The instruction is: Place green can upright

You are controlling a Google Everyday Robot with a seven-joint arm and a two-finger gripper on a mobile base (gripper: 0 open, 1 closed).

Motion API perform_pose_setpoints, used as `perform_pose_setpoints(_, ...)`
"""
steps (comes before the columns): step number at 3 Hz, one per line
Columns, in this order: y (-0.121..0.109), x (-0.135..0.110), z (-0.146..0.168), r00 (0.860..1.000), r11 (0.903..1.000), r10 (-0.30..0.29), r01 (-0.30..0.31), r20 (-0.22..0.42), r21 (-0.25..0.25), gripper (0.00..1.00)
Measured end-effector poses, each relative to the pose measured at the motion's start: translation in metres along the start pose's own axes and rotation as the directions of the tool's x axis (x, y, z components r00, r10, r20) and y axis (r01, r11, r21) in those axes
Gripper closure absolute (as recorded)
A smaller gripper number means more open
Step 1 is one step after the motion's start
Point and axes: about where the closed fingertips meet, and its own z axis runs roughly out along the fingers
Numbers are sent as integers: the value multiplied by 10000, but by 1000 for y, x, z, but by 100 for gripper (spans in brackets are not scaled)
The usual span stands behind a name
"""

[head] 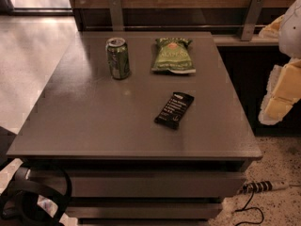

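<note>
**Can standing, pincer off to the right**

Camera view: your green can (117,59) stands upright on the far left of the desk (94,126), silver top and pull tab facing up, with nothing touching it. By my reading the placing step is as good as done. What is left calls only for keeping the arm clear, since a narrow, smooth metal cylinder tips at a light knock. The pincer (281,95), a pale yellow and white shape, hangs at the right edge, well apart from the can. You cannot tell how far open it is, but it has no hold of the can. A flat, crinkled green snack bag (173,55) lies right of the can. A slim black bar wrapper (174,109) lies nearer, on the smooth matte top.
</note>
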Motion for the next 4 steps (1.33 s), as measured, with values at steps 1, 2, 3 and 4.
perform_pose_setpoints(1, 0, 0, 0, 10000, 10000, 7, -7, 4, 5, 0)
perform_pose_setpoints(2, -11, -11, 7, 9969, 9970, 714, -723, 341, 262, 0)
perform_pose_setpoints(3, -15, -22, 27, 9701, 9800, 1924, -1979, 1482, 230, 0)
perform_pose_setpoints(4, -12, -47, 58, 8986, 9574, 2818, -2863, 3364, -375, 0)
